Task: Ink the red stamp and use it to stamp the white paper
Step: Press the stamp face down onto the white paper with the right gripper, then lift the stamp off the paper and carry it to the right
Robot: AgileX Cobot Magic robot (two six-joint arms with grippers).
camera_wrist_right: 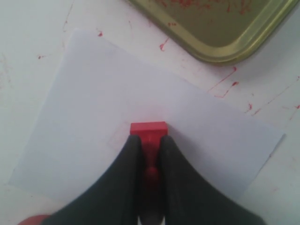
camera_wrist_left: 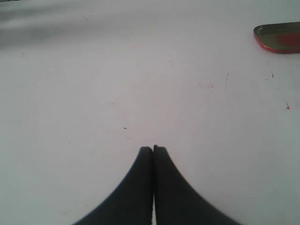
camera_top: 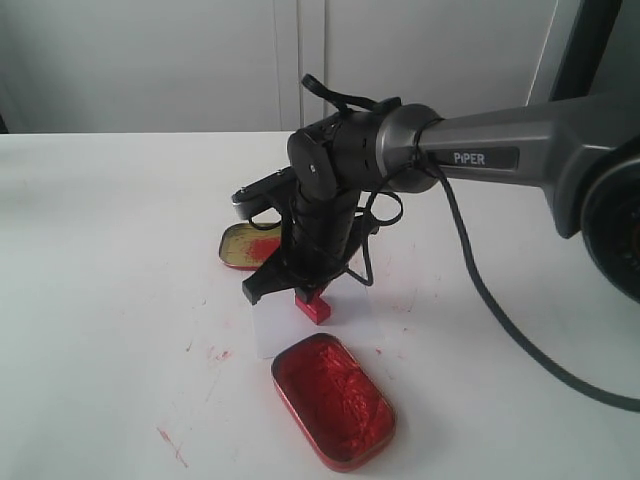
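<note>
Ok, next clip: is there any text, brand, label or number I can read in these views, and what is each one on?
"PiPER": white lettering on the grey forearm of the right arm, exterior view.
Nothing else is readable. The ink tin, gold lid, white paper and red stamp show no writing, and the stamp's face is hidden.

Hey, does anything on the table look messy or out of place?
Yes. Red ink streaks and specks are scattered over the white table around the white paper, and the gold lid carries a red smear. Nothing looks tipped or broken.
</note>
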